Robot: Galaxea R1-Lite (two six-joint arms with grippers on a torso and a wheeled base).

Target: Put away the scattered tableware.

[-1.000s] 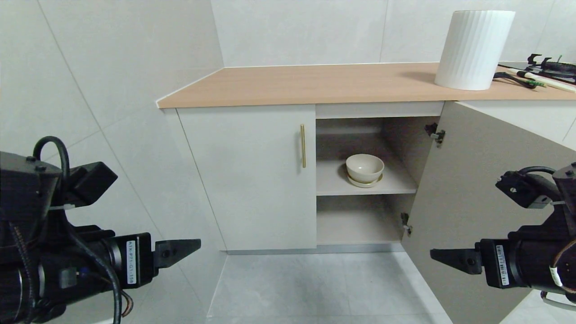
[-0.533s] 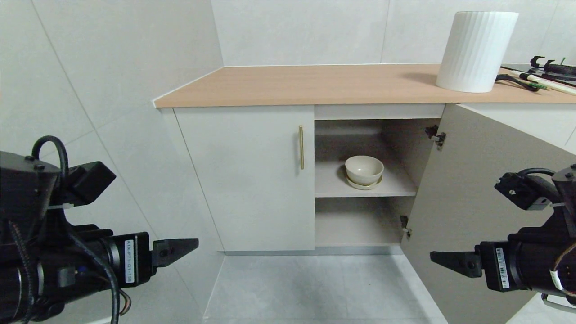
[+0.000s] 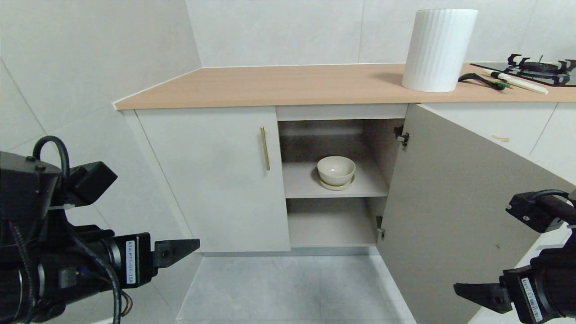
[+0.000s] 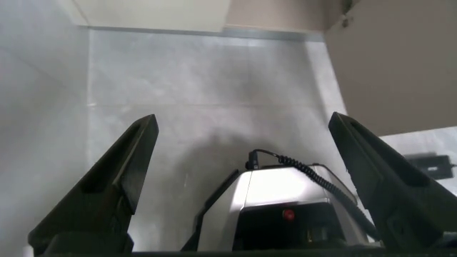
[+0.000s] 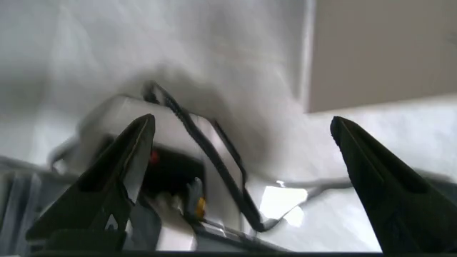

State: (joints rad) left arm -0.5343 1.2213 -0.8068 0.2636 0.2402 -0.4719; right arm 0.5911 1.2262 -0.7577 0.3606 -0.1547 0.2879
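- The left gripper (image 4: 243,121) has its two black fingers (image 4: 107,193) spread wide apart, with nothing between them. It hangs low over the grey tiled floor (image 3: 292,288), on the left side of the head view, in front of the cabinet and well apart from it.
- The right gripper (image 5: 243,123) is also spread wide and holds nothing. It sits low on the right, just beside the inner face of the open cabinet door (image 3: 450,216).
- Between the two arms stands a pale grey cabinet. Its left door (image 3: 216,180) is closed and carries a slim upright gold handle (image 3: 265,148). Its right door is swung fully outward.
- Inside the open half, a cream bowl (image 3: 336,169) stands upright on a small plate (image 3: 335,185) of the same colour. Both rest on the upper shelf (image 3: 369,182), near its middle. The lower shelf (image 3: 328,225) lies beneath.
- A wooden countertop (image 3: 270,85) runs across the top of the cabinet. On it, toward the right, stands a tall white ribbed cylinder (image 3: 438,49).
- Just beside the cylinder lie a curved black object (image 3: 481,80) and a thin white stick (image 3: 522,83). A black stove burner (image 3: 535,67) sits behind them.
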